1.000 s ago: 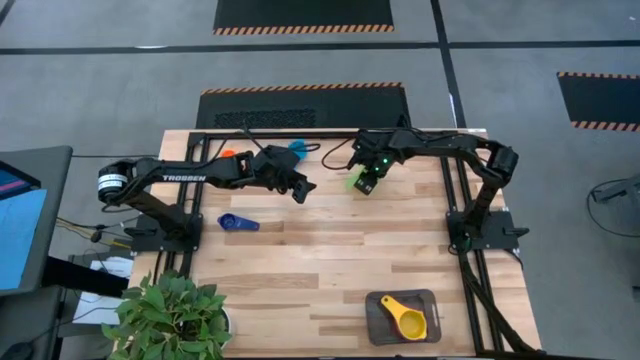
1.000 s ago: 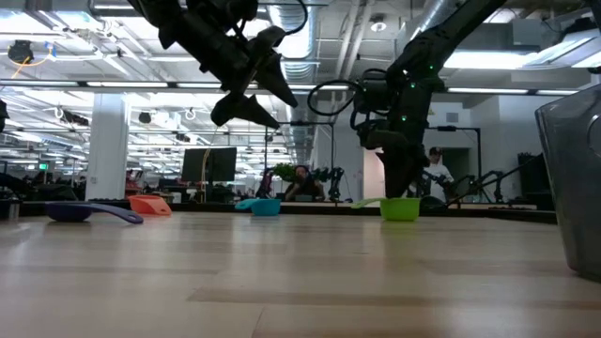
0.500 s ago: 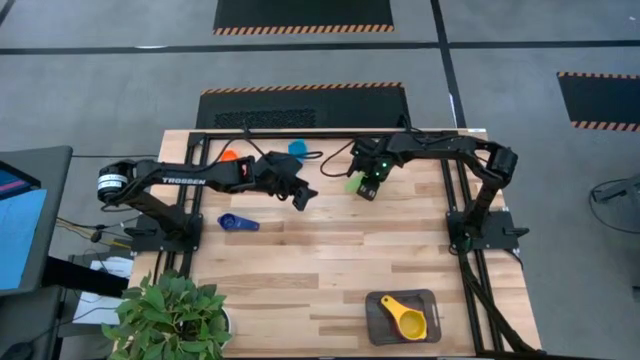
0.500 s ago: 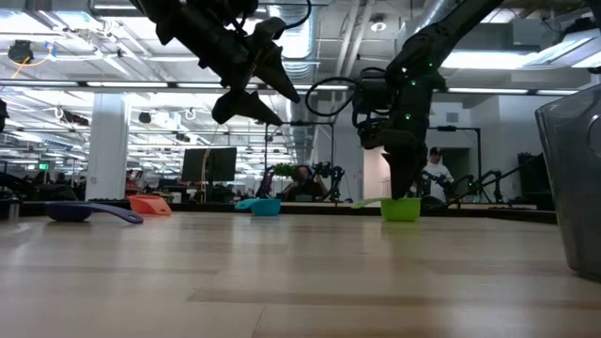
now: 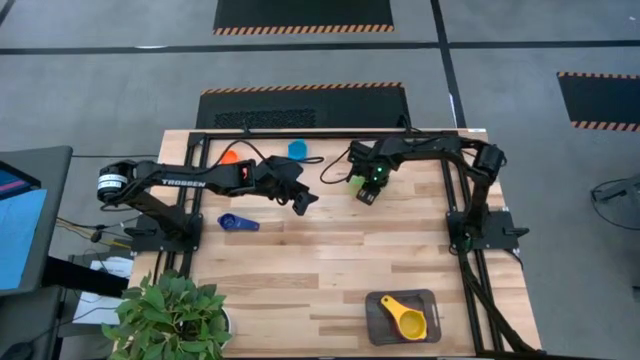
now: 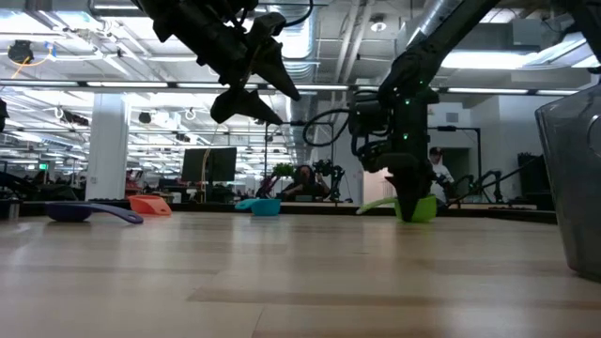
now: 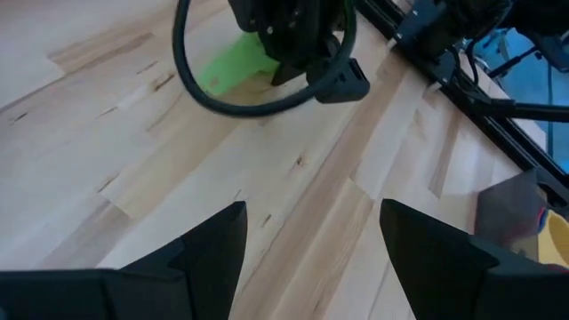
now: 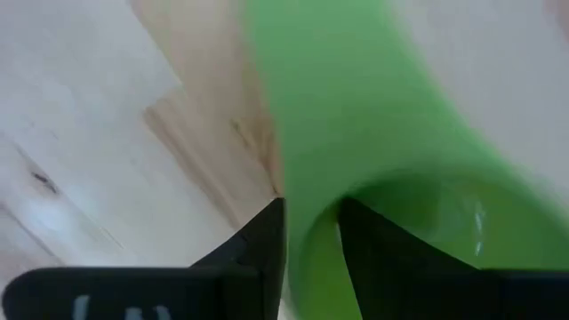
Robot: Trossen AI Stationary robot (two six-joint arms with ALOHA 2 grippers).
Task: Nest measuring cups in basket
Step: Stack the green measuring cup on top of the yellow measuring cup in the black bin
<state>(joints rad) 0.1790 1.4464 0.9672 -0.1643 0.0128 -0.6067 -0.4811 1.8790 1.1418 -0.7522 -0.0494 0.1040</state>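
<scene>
Green plastic fills my right wrist view: my right gripper [image 8: 311,240] has come down on the green cup [image 8: 373,151] at the far side of the table and is narrowing its fingers [image 8: 253,244] onto the rim, one inside the bowl and one outside. A second ago the jaws stood wider around it; now the cup sits tilted in the low view [image 6: 418,208], but the pinch is still closing and the lift has yet to begin.

My left gripper [image 5: 300,198] has slid a little toward the table's middle and hangs in the air with fingers spread wide, holding nothing.

The basket [image 5: 376,325] waits at the near edge with the yellow cup [image 5: 405,318] already in it, well apart from the green one, so a long carry lies ahead. The orange cup [image 5: 229,155] and light blue cup [image 5: 298,150] lie along the far edge, the dark blue cup [image 5: 235,222] nearer the left base. A black cable [image 5: 335,170] loops just beside my right wrist; I think it clears the carry, though I can't be sure from above.
</scene>
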